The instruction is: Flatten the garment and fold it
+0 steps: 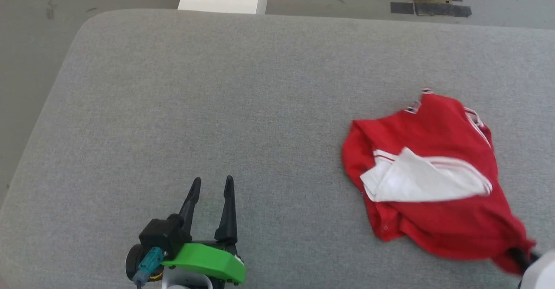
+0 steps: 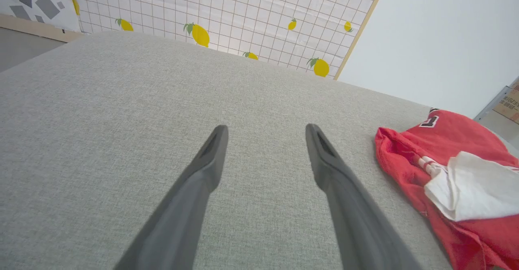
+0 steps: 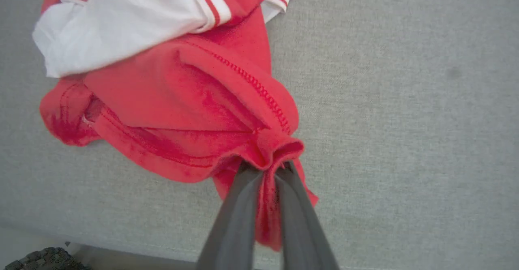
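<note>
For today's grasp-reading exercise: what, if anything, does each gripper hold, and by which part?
The right gripper pinches the garment by bunched red fabric at a stitched edge. The left gripper is open, holding nothing.

Grey fabric surface point(image 1: 217, 106); crumpled red garment point(image 1: 433, 126) at its right

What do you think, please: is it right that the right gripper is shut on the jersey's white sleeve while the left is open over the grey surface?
Not quite: the right wrist view shows the right gripper shut on a bunched red edge of the jersey, not its white sleeve. The left gripper is open over the grey surface.
</note>
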Robot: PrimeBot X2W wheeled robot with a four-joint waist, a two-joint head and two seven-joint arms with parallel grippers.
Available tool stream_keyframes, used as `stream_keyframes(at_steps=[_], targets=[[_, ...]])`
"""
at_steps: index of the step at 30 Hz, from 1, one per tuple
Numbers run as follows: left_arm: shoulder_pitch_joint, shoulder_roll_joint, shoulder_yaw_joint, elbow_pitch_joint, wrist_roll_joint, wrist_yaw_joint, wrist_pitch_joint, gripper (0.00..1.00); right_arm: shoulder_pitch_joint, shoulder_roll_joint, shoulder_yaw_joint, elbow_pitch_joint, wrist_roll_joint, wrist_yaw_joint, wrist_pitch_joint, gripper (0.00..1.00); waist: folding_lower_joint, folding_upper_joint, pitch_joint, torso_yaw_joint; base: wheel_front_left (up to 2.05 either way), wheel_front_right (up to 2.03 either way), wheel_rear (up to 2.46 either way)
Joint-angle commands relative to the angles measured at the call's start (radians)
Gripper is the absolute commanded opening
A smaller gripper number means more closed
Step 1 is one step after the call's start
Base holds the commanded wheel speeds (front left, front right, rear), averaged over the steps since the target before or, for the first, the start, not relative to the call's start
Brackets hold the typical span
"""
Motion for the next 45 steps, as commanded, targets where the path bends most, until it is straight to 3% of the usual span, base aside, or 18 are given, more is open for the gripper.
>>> stream_keyframes(at_steps=[1,2,4,5,6,7,11,15,22,28,33,34,35,36,37,45], targets=[[0.006,-0.001,0.005,-0.001,0.001,-0.001,-0.005,1.0,0.02,0.025,0.002,0.012,-0.011,-0.002,-0.013,0.0,0.0,-0.0001,0.004,0.002,0.0,0.0,0.0],[0.007,-0.001,0.006,-0.001,0.002,-0.001,-0.005,1.0,0.026,0.036,0.003,0.024,-0.015,-0.002,-0.026,0.0,0.0,-0.0001,0.004,0.001,0.0,0.0,0.0],[0.007,-0.001,0.008,0.002,0.006,-0.003,-0.005,1.0,0.026,0.047,0.013,0.056,-0.032,-0.002,-0.059,0.2,0.0,-0.0001,0.003,-0.004,0.0,0.0,0.0],[0.007,-0.001,0.009,0.003,0.007,-0.004,-0.005,1.0,0.016,0.057,0.011,0.073,-0.038,-0.002,-0.083,0.48,0.0,-0.0001,0.002,-0.007,0.0,0.0,0.0],[0.006,-0.001,0.008,0.004,0.009,-0.005,-0.005,1.0,0.007,0.062,0.01,0.087,-0.048,-0.002,-0.101,0.98,0.0,-0.0001,0.001,-0.009,0.0,0.0,0.0],[0.005,-0.001,0.008,0.005,0.01,-0.006,-0.005,1.0,-0.003,0.059,0.02,0.102,-0.063,-0.002,-0.117,1.0,0.0,-0.0001,0.001,-0.011,0.0,0.0,0.0],[0.003,-0.001,0.01,0.008,0.013,-0.007,-0.005,1.0,-0.053,0.066,0.043,0.114,-0.056,-0.002,-0.152,1.0,0.0,-0.0001,-0.002,-0.023,0.0,0.0,0.0],[0.002,-0.001,0.012,0.006,0.014,-0.006,-0.005,1.0,-0.11,0.049,0.053,0.045,-0.026,-0.002,-0.147,1.0,0.0,-0.0001,0.0,-0.032,0.0,0.0,0.0],[-0.008,-0.001,0.002,0.01,0.007,-0.01,-0.005,1.0,-0.22,-0.059,0.155,-0.023,0.009,-0.002,-0.05,1.0,0.0,-0.0001,0.009,-0.024,0.0,0.0,0.0],[-0.029,-0.001,-0.02,0.017,0.002,-0.014,-0.005,1.0,-0.359,-0.159,0.334,0.101,0.037,-0.002,0.02,1.0,0.0,-0.0001,0.039,0.02,0.0,0.0,0.0],[-0.039,-0.001,-0.026,0.024,0.002,-0.014,-0.005,1.0,-0.438,-0.195,0.427,0.246,0.06,-0.002,0.023,1.0,0.0,-0.0001,0.051,0.061,0.0,0.0,0.0],[-0.04,-0.001,-0.026,0.024,0.001,-0.014,-0.005,1.0,-0.446,-0.198,0.439,0.272,0.063,-0.002,0.027,0.97,0.0,-0.0001,0.051,0.068,0.0,0.0,0.0],[-0.04,-0.001,-0.027,0.025,0.0,-0.013,-0.005,1.0,-0.452,-0.209,0.463,0.299,0.062,-0.002,0.032,0.42,0.0,-0.0001,0.05,0.076,0.0,0.0,0.0],[-0.039,-0.001,-0.028,0.026,0.0,-0.013,-0.005,1.0,-0.456,-0.212,0.475,0.32,0.067,-0.002,0.032,0.32,0.0,-0.0001,0.048,0.081,0.0,0.0,0.0],[-0.037,-0.001,-0.029,0.026,-0.001,-0.012,-0.005,1.0,-0.461,-0.212,0.479,0.339,0.073,-0.002,0.023,0.0,0.0,-0.0001,0.044,0.086,0.0,0.0,0.0],[-0.004,-0.001,-0.019,0.035,-0.011,-0.009,-0.005,1.0,-0.528,-0.228,0.463,0.33,0.087,-0.002,-0.061,0.0,0.0,-0.0001,-0.031,0.095,0.0,0.0,0.0]])
